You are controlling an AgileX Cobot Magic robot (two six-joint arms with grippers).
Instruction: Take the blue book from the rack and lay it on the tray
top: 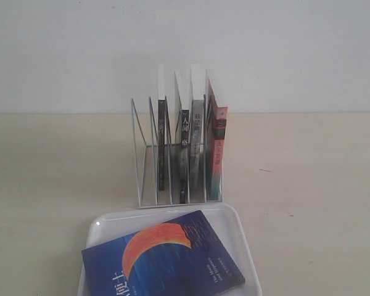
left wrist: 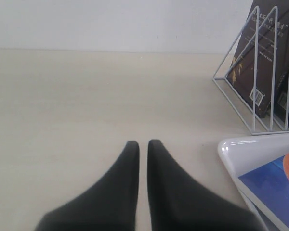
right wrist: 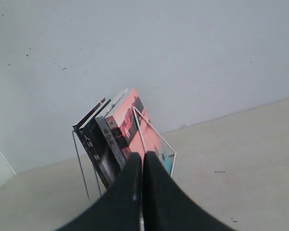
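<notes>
Lying face up on the white tray [top: 111, 225], the blue book [top: 163, 259] is seen with its orange-red crescent and white lettering uppermost. It is turned askew. Its left corner reaches the tray's left rim, and whether it overhangs cannot be told. The tray is set just in front of the white wire rack [top: 179, 203] on a pale tabletop [top: 308, 185].

The left gripper [left wrist: 143, 144] is held low over bare tabletop beside the tray. Its black fingers are drawn almost together and nothing is gripped. The right gripper [right wrist: 142, 159] is held near the rack, clenched and empty as well.

The laying step is judged done. If any move is left, it is a clean retreat: the arms are best lifted straight away so that neither the tray rim nor the wire dividers are nudged. The book should be squared only if an overhang is confirmed.

Four upright books are held in the rack's right-hand slots: two black-spined books [top: 161, 142], a grey-spined one [top: 197, 148] and a pink-and-teal-spined book [top: 217, 148]. Nothing is held in the leftmost slot. Only the blue book is held by the tray.
</notes>
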